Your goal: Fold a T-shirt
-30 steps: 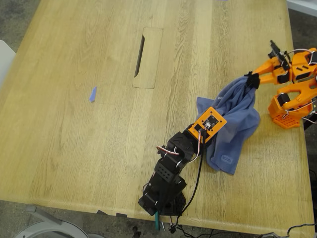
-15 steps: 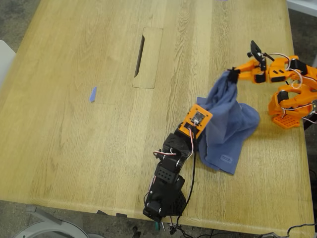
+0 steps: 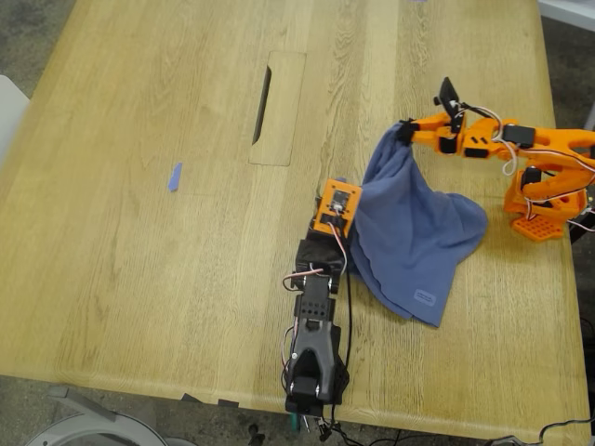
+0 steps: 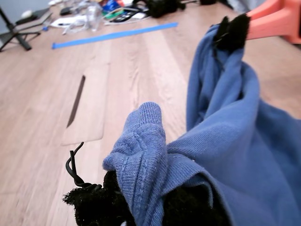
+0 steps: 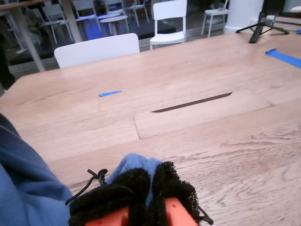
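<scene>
The slate-blue T-shirt (image 3: pixel 414 232) lies bunched on the table at the exterior view's right, stretched between both grippers. My first gripper (image 3: pixel 341 186), on the black arm, is shut on a rolled hem of the T-shirt (image 4: pixel 141 141) at the cloth's left edge in the exterior view. My second gripper (image 3: pixel 405 132), on the orange arm, is shut on a raised corner of the T-shirt (image 5: pixel 136 162). That corner hangs lifted off the table. In the first wrist view the second gripper (image 4: pixel 233 30) shows pinching the fabric. A small print or label is visible near the T-shirt's lower edge.
A small blue tape scrap (image 3: pixel 174 177) lies at the exterior view's left. A recessed cable panel with a dark slot (image 3: pixel 277 107) sits in the table's middle. The orange arm's base (image 3: pixel 539 209) stands near the exterior view's right edge. White chairs (image 5: pixel 96 47) stand beyond the table.
Both grippers have moved toward the exterior view's left with the cloth held. The second gripper reached further out over the table, and the T-shirt has drawn out wider between them.
</scene>
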Controlling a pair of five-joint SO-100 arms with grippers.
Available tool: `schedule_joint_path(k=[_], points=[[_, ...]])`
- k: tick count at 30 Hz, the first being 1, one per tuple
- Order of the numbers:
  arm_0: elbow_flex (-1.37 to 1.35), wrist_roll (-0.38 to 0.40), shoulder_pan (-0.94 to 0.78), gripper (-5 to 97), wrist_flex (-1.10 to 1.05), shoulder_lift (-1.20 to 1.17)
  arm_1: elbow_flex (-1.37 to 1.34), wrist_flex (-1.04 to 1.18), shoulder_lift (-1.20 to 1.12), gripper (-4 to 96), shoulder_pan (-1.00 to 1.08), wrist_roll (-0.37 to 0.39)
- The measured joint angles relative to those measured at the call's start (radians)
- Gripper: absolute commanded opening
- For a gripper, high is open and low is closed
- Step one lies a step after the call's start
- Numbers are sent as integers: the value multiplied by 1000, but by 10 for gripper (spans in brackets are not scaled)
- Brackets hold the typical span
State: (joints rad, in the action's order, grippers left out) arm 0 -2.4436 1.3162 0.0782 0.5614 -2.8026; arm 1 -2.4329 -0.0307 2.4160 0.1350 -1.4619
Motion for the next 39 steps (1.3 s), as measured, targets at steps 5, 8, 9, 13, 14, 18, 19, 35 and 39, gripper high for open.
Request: schedule_joint_path(k=[5,8,9,13,14,18,19,35,39], points=[[-58,5,-72,-1,-120,84,0,-126,-137,2,51,0],[-78,5,-115,-1,-212,163,0,-202,-212,2,75,0],[-80,5,-129,-1,-244,192,0,-227,-238,2,81,0],[-81,5,-176,-1,-383,339,6,-324,-360,2,114,0],[-81,5,-184,-1,-417,377,18,-342,-394,2,123,0],[-80,5,-224,-1,-534,523,118,-400,-543,2,146,3],[-77,5,-233,-1,-557,560,147,-413,-578,2,152,5],[190,5,-370,-1,-726,1000,522,-434,-983,2,232,12],[261,5,-387,-1,-726,1066,598,-434,-1049,2,261,12]])
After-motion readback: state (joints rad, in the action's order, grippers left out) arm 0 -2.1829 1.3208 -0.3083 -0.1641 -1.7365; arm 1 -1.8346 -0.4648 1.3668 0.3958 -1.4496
